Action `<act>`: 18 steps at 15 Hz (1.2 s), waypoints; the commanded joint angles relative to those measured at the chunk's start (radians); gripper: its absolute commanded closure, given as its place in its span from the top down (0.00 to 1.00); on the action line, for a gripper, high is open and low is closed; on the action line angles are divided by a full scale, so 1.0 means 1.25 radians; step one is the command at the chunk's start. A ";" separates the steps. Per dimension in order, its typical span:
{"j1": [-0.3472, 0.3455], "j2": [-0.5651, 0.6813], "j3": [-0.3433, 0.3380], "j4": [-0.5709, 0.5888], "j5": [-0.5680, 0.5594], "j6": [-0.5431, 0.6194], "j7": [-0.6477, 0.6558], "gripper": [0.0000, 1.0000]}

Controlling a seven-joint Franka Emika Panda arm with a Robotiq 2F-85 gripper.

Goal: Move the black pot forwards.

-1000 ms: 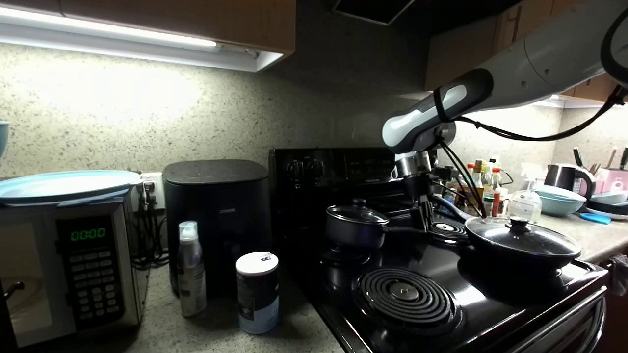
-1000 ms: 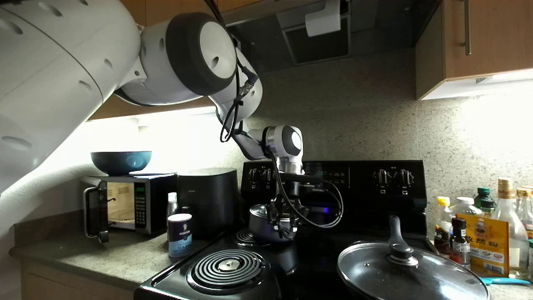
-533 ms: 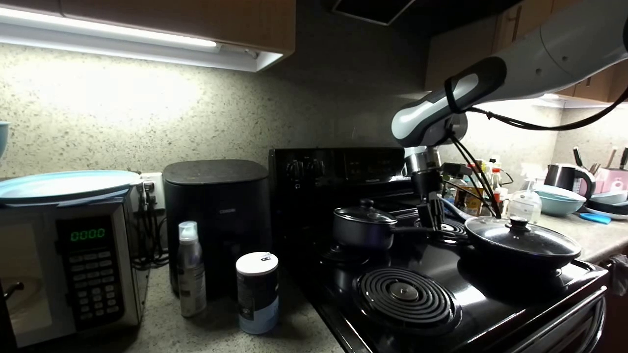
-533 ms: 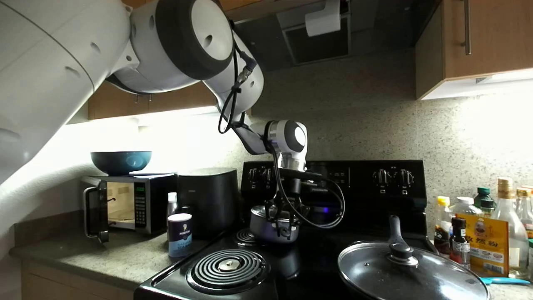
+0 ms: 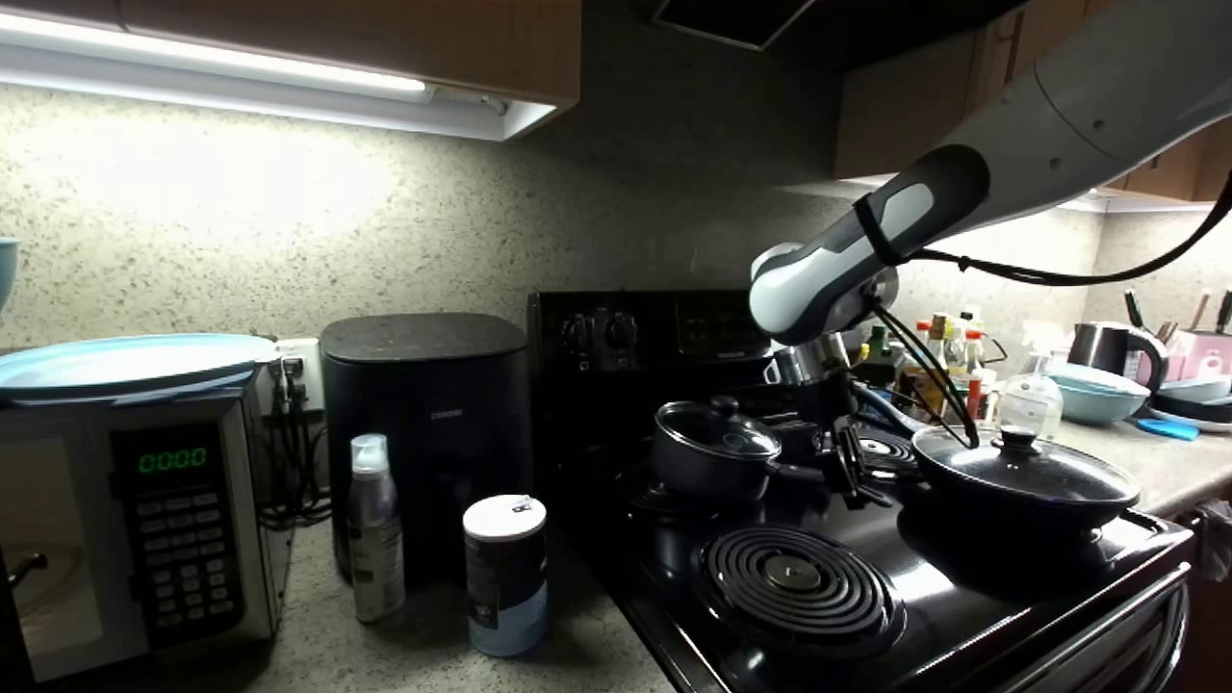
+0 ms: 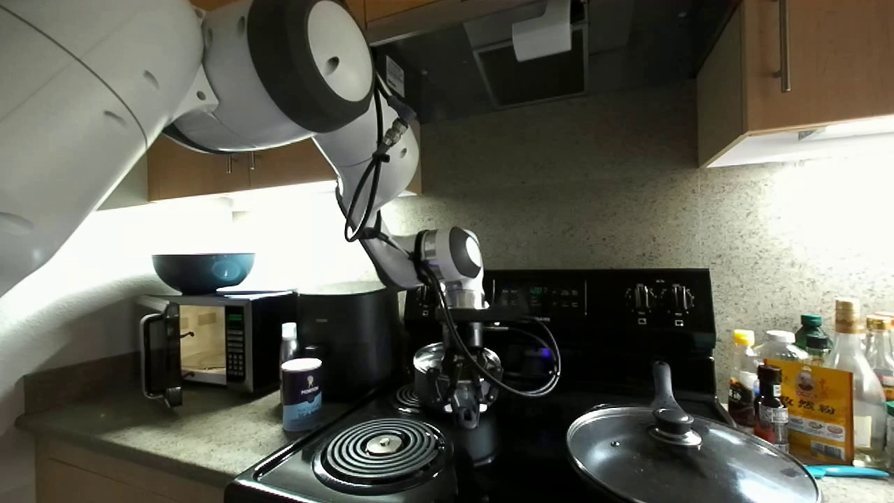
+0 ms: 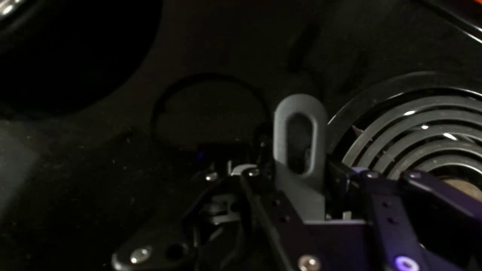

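Note:
The black pot [image 5: 707,472] is over the back of the stove in both exterior views, its glass lid with the dark knob still on. Its lid leans towards the front, so the pot looks tilted; whether its base touches the stove I cannot tell. My gripper [image 5: 847,472] is shut on the pot's handle, to the side of the pot. In the wrist view the grey slotted handle end [image 7: 300,195] runs between the two jaws and sticks out past them; the pot's body is out of that view. The gripper [image 6: 466,398] hides part of the pot [image 6: 426,384] in an exterior view.
A coil burner [image 5: 794,575] lies at the stove's front, in front of the pot. The wide lidded pan [image 5: 1025,481] sits across the stove from it. A salt canister [image 5: 505,577], a spray can [image 5: 375,529] and an air fryer [image 5: 428,433] stand beside the stove.
Gripper and pot have shifted slightly together. Over the last half second the wrist has tipped and the fingertips dropped, and the pot, level before, now leans forward.

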 commanded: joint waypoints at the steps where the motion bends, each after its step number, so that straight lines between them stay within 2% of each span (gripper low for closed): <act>1: 0.036 -0.108 0.008 -0.194 -0.091 0.131 0.016 0.07; 8: 0.058 -0.218 0.015 -0.376 -0.168 0.281 0.016 0.07; 12: 0.051 -0.266 0.012 -0.441 -0.168 0.349 0.010 0.07; 13: 0.056 -0.215 0.013 -0.379 -0.156 0.311 0.004 0.29; 17: 0.055 -0.235 0.012 -0.405 -0.156 0.322 0.004 0.29; 18: 0.062 -0.243 0.014 -0.421 -0.172 0.327 0.008 0.07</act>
